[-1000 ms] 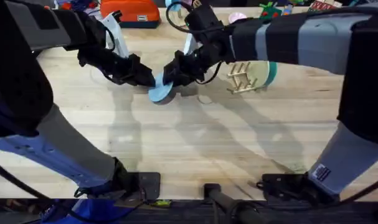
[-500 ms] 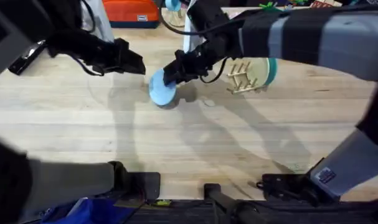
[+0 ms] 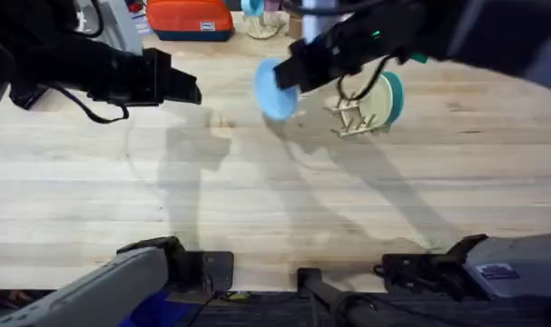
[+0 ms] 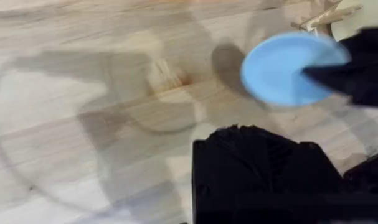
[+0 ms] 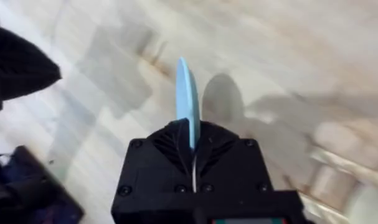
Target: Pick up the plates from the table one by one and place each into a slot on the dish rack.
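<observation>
My right gripper (image 3: 298,74) is shut on the rim of the light blue plate (image 3: 275,88) and holds it on edge above the table (image 3: 257,200), just left of the dish rack (image 3: 348,116). A cream plate (image 3: 377,98) and a teal plate (image 3: 396,95) stand upright in the rack. In the right wrist view the blue plate (image 5: 185,93) rises edge-on out of the right gripper (image 5: 190,127). My left gripper (image 3: 182,89) hovers over the table well left of the plate, holding nothing. The left wrist view shows the blue plate (image 4: 288,68) ahead.
An orange case (image 3: 189,16) and small coloured items line the far edge of the table. Bare wood lies between the two grippers and across the whole near half. Both arm bases sit at the near edge.
The right gripper has lifted the blue plate off the table and carried it right, toward the rack. The left gripper has drawn back to the left.
</observation>
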Available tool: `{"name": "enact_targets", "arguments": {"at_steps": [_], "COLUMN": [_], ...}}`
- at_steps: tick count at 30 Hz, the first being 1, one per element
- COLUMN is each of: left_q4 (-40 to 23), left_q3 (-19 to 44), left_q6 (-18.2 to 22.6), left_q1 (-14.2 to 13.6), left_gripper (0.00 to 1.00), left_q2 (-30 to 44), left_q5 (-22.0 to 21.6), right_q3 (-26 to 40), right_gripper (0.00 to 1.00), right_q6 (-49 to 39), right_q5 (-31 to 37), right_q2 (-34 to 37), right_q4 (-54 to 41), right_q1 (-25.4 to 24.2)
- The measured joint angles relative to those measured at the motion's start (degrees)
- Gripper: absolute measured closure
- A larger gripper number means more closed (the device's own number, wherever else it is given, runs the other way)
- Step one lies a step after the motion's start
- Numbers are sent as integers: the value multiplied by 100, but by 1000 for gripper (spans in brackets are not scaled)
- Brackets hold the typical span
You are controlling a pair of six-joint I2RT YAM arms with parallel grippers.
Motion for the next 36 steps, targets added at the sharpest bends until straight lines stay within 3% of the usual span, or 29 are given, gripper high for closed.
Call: {"name": "enact_targets", "arguments": {"at_steps": [7, 13, 26, 27, 32, 33, 36], "left_q4": [-67, -69, -215, -236, -303, -305, -305], "left_q3": [0, 0, 0, 0, 0, 0, 0], "left_q6": [2, 2, 4, 18, 37, 22, 33], "left_q1": [0, 0, 0, 0, -4, -4, -4], "left_gripper": [960, 961, 952, 896, 141, 41, 6], "left_q2": [-249, -505, -1065, -1086, -1094, -1094, -1094], "left_q5": [-365, -546, -625, -631, -636, -635, -649], "right_q3": [0, 0, 0, 0, 0, 0, 0], "right_gripper": [973, 973, 973, 973, 972, 973, 973], "right_q6": [-433, -841, -1083, -1084, -1084, -1079, -1077], "right_q5": [715, 1223, 2437, 2495, 2622, 2642, 2664], "right_q2": [-702, -853, -853, -853, -853, -855, -855], "right_q4": [-592, -1221, -1620, -1684, -2002, -2013, -2006], "right_q1": [-491, -820, -885, -885, -885, -885, -885]}}
